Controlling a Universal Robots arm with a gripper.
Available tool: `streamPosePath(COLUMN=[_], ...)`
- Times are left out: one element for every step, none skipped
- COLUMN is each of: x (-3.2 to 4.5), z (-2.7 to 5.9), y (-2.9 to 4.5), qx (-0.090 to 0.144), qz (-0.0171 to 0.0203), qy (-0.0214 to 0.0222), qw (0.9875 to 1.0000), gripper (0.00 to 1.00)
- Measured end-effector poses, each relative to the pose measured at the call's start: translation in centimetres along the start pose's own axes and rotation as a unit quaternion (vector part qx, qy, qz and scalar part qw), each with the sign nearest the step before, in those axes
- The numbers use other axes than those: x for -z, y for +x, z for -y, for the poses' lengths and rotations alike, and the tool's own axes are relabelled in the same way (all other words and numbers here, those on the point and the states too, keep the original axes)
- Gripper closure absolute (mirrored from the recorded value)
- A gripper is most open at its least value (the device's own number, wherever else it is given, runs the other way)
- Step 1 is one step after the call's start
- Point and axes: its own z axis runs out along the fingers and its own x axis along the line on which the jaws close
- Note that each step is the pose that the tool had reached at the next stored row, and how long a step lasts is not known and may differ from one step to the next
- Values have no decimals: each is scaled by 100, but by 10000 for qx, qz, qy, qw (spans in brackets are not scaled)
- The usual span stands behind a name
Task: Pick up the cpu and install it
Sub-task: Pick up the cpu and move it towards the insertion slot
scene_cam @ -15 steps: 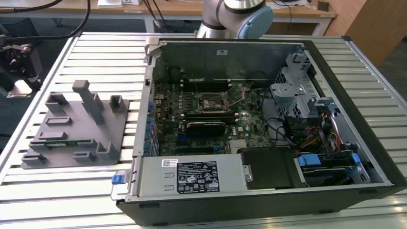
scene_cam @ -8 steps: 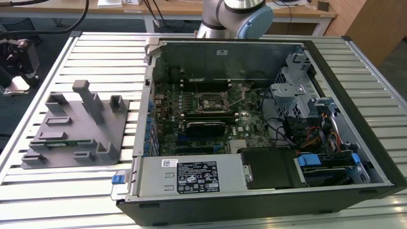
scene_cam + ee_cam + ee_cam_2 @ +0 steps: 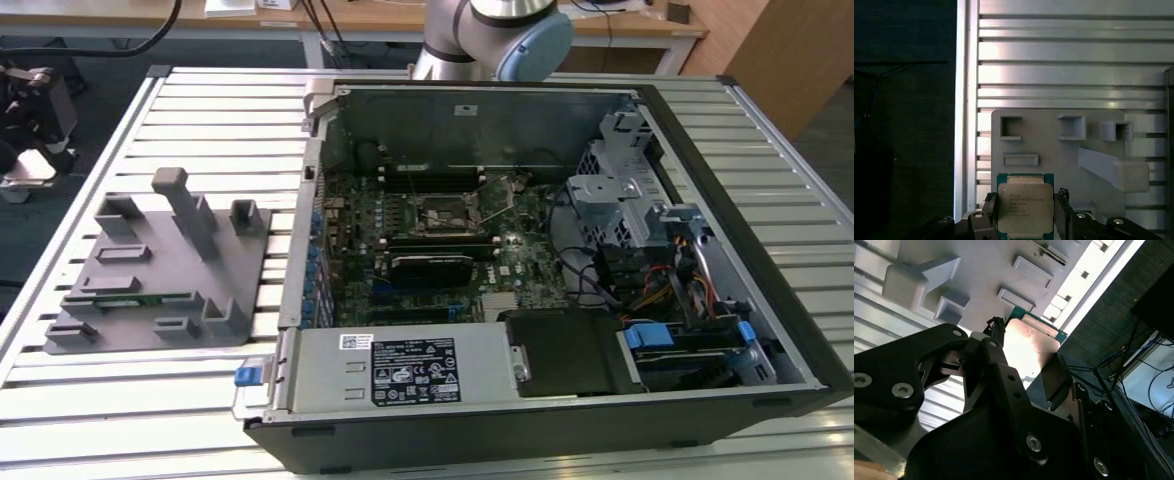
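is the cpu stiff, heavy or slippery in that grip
Likely stiff: the cpu is a flat square with a metal top. Probably light, being so thin. It might slip or twist, since the gripper pinches only two narrow edges.

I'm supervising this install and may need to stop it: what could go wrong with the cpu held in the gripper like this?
1. The gripper pinches the cpu by two opposite edges only, so it might slip or tilt.
2. The socket sits deep inside the computer case, near cables and metal walls, so the gripper could catch on something there.
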Motion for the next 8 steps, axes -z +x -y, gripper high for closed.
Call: streamPosePath(x=[17, 34, 48, 63, 78, 93, 108, 122], z=[-4, -9, -12, -15, -20, -25, -31, -35], y=[0, 0, 0, 0, 0, 1, 1, 0], qx=[1, 0, 1, 1, 1, 0, 0, 0], qz=[0, -1, 0, 0, 0, 0, 0, 0], qy=[0, 0, 0, 0, 0, 0, 0, 0], qw=[10000, 10000, 10000, 10000, 10000, 10000, 10000, 10000], gripper=[46, 46, 46, 46, 46, 46, 46, 46])
